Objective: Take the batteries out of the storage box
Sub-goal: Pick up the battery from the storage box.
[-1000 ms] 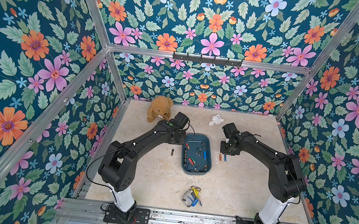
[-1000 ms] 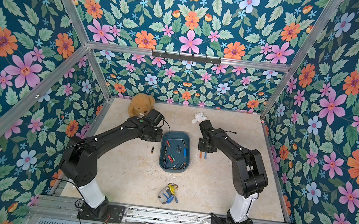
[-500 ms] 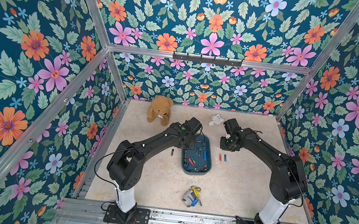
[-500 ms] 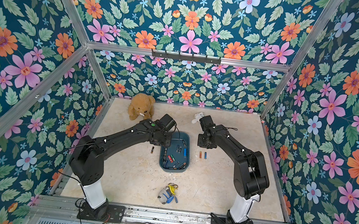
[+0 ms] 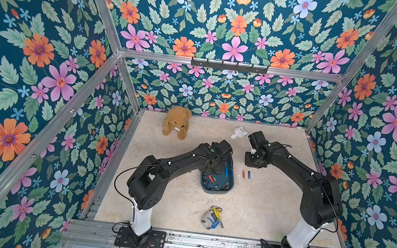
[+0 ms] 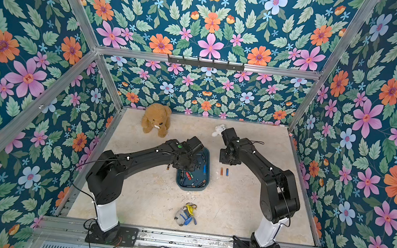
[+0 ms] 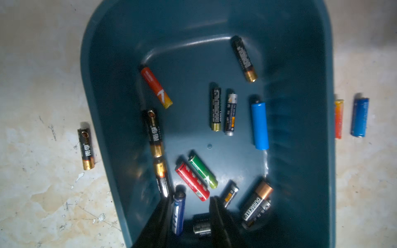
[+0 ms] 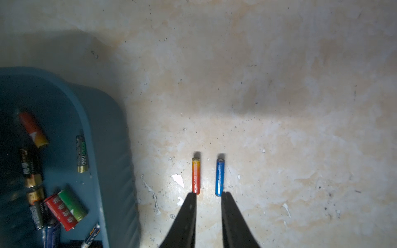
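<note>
Left wrist view shows the left gripper (image 7: 192, 201) with its fingers (image 7: 219, 223) apart, holding nothing, over the box (image 7: 107, 85), which sits near the middle of the tabletop (image 7: 43, 64) with most batteries (image 7: 260, 125) inside. A dark blue battery (image 7: 178, 214) and a black battery (image 7: 202, 228) lie close together by those fingers, so closing here may grab both or make one pop out and roll. The right gripper (image 8: 209, 195) is spread and empty too, right by an orange battery (image 8: 196, 176) and a blue battery (image 8: 219, 177) on the tabletop, and a bump could roll them away.
</note>
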`<state>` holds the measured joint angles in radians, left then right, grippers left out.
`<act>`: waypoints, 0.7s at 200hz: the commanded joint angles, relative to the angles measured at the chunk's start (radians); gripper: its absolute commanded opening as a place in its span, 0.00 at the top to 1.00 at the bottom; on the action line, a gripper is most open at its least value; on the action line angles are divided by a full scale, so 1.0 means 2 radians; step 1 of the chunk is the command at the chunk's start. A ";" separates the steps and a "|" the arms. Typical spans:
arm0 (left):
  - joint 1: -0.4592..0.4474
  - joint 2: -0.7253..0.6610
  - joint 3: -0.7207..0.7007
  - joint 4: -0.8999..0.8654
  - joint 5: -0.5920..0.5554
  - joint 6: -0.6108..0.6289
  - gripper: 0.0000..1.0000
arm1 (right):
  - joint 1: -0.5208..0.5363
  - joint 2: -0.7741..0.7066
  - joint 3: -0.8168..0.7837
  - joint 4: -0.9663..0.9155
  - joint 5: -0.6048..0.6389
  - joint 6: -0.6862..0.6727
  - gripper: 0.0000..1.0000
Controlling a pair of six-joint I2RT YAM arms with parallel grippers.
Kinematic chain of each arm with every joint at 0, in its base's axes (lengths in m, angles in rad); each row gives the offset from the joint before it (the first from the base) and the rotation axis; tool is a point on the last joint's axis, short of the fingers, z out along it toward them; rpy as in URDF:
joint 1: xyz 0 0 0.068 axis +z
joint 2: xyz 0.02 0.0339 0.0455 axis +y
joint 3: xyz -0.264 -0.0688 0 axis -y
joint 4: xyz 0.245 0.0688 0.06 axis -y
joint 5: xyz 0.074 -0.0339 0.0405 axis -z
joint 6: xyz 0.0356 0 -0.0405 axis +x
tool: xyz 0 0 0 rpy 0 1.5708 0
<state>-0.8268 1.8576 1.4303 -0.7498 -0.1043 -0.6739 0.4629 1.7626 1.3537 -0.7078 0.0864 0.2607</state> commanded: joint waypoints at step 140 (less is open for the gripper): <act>-0.003 0.026 -0.038 0.037 0.036 -0.028 0.61 | -0.001 0.007 0.017 -0.012 0.008 -0.004 0.73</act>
<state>-0.8330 1.9083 1.3613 -0.6731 -0.0311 -0.7189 0.4610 1.7714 1.3849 -0.7219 0.0906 0.2607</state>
